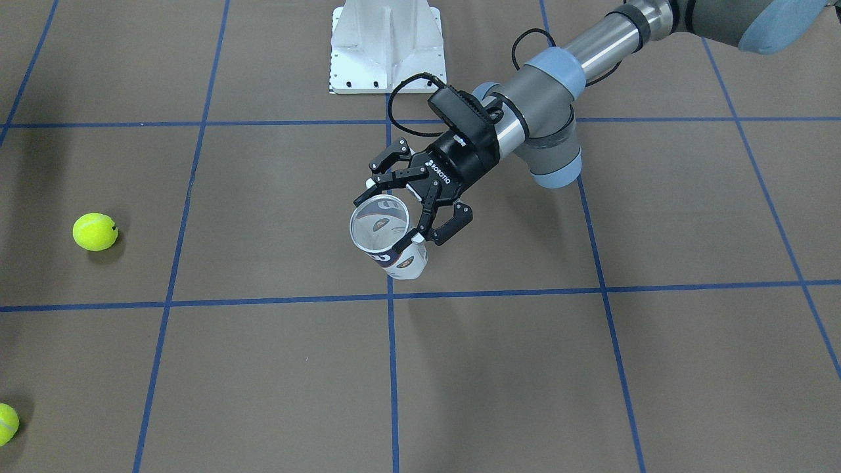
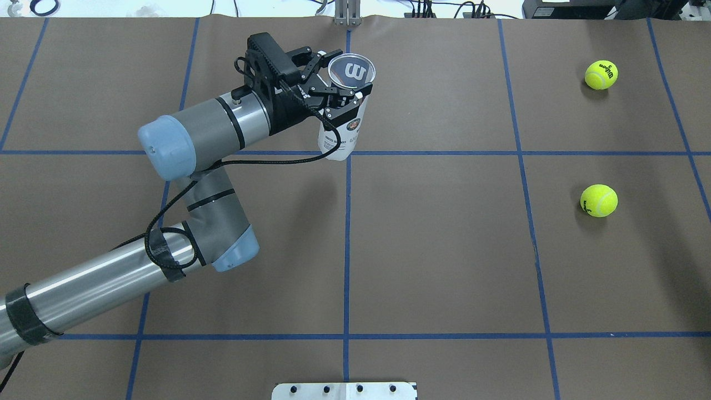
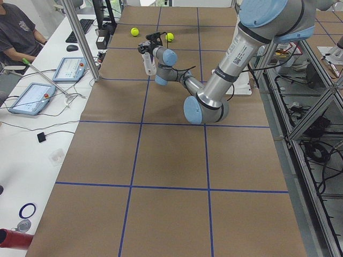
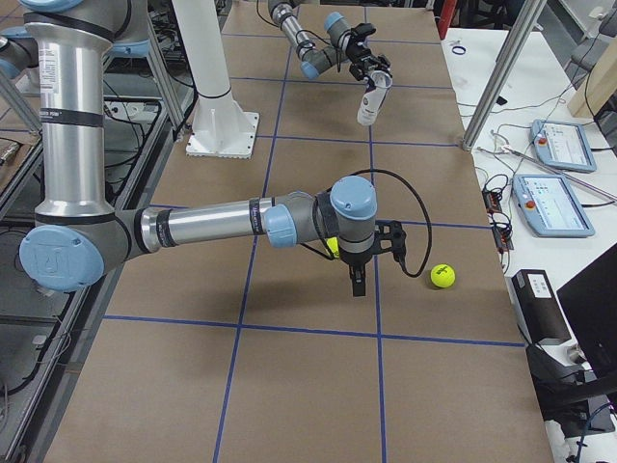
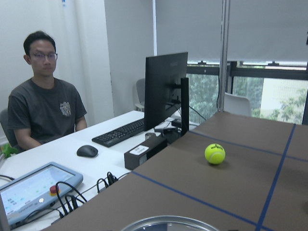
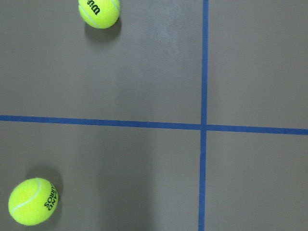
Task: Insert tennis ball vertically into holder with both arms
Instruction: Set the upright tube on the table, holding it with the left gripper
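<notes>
Holding the holder (image 2: 340, 139) upright, mouth up, over the table's far middle.
Our left gripper (image 2: 339, 89) pinches it; the near tennis ball (image 2: 599, 200) and far tennis ball (image 2: 601, 74) lie well rightward, by our right gripper (image 4: 358, 280), whose spread we cannot tell.

left arm (image 2: 211, 126) reaching far forward, jaws clamped | right arm (image 4: 204, 224) outstretched, wrist pointing down (jaws unreadable)

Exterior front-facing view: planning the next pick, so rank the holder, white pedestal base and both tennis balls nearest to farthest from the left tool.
1. Holder, gripped in the left tool, centre.
2. White pedestal base, top centre.
3. Mid-left tennis ball, left side.
4. Bottom-left tennis ball, at the corner edge.
</notes>
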### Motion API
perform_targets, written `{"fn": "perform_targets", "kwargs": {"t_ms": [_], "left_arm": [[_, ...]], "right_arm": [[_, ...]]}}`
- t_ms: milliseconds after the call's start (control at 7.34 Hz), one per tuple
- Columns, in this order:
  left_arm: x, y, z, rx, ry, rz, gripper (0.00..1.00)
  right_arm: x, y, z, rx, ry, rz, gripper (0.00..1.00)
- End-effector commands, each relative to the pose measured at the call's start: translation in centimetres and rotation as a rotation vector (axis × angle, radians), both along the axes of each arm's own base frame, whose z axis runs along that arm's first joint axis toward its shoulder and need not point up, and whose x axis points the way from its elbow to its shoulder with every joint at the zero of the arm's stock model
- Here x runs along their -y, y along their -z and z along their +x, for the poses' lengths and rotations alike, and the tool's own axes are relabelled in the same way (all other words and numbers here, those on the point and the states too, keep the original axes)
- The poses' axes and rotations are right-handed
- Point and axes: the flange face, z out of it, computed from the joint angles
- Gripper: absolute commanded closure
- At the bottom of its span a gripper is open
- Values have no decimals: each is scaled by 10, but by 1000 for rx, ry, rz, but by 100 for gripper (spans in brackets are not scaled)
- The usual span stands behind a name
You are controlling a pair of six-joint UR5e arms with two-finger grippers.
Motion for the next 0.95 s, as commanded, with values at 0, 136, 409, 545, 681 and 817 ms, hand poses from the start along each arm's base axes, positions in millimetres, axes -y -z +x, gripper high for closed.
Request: {"fn": "perform_targets", "kwargs": {"t_ms": [0, 136, 409, 545, 681, 817], "left_arm": [[-35, -21, 31, -117, 50, -11, 18], [-36, -26, 34, -112, 52, -16, 19], [-46, -46, 35, -131, 44, 6, 19], [-58, -61, 42, -129, 41, 36, 19], [-65, -70, 51, -122, 35, 49, 19], [-66, -69, 53, -122, 32, 49, 19]], "right_arm": [[1, 13, -33, 61, 1, -7, 1], [-1, 28, -68, 80, -18, -84, 1], [-6, 60, -140, 78, -45, -190, 1], [-10, 56, -167, 17, -35, -180, 1], [-10, 58, -176, 13, -20, -174, 1], [-12, 58, -182, 17, -26, -196, 1]]}}
